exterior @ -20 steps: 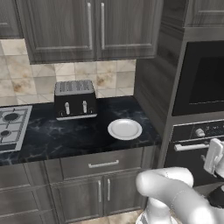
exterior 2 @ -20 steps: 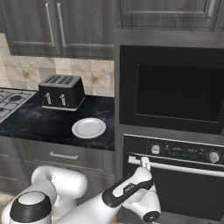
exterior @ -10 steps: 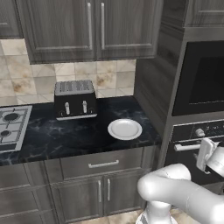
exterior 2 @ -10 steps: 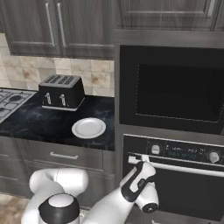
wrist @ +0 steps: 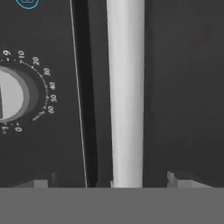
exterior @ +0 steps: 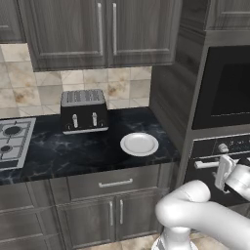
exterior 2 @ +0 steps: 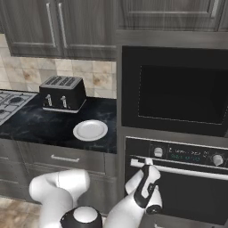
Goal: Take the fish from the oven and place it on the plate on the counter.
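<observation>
The oven (exterior 2: 178,178) door is closed; the end effector (exterior 2: 146,171), fingers spread, straddles its pale handle (wrist: 126,92) at centre frame.

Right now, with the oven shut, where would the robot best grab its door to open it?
Probably the pale bar handle across the oven door's top, from the front. It stands proud of the dark door, and the end effector already straddles it, fingers either side.
</observation>
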You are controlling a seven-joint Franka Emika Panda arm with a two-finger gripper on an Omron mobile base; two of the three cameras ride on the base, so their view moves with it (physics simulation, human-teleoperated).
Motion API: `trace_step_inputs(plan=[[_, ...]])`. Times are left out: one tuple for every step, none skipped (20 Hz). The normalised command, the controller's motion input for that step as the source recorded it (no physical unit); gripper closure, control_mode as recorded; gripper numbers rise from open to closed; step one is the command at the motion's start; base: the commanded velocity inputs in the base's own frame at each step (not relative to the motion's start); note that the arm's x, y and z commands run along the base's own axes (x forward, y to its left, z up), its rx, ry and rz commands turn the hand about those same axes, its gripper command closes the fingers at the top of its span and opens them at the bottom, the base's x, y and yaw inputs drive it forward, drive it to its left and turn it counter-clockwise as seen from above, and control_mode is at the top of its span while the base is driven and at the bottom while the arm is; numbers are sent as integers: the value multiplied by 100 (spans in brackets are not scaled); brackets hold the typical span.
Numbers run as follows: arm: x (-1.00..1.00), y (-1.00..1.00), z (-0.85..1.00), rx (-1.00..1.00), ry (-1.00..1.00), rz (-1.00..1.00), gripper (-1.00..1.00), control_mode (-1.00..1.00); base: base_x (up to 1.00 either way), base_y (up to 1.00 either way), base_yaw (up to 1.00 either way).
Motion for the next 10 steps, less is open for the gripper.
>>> trace_step_inputs(plan=[[28,-9,-24,0,0,0,-100,-100,0,0,0],[27,-8,-24,0,0,0,-100,-100,0,0,0],[27,-9,-24,0,0,0,-100,-100,0,0,0],[30,-6,-24,0,0,0,-100,-100,0,0,0],[31,-9,-23,0,0,0,-100,-100,0,0,0],[35,-6,-24,0,0,0,-100,-100,0,0,0],[37,-6,-27,0,0,0,-100,-100,0,0,0],[39,-4,-29,0,0,0,-100,-100,0,0,0],[39,-4,-29,0,0,0,-100,-100,0,0,0],[37,-4,-26,0,0,0,-100,-100,0,0,0]])
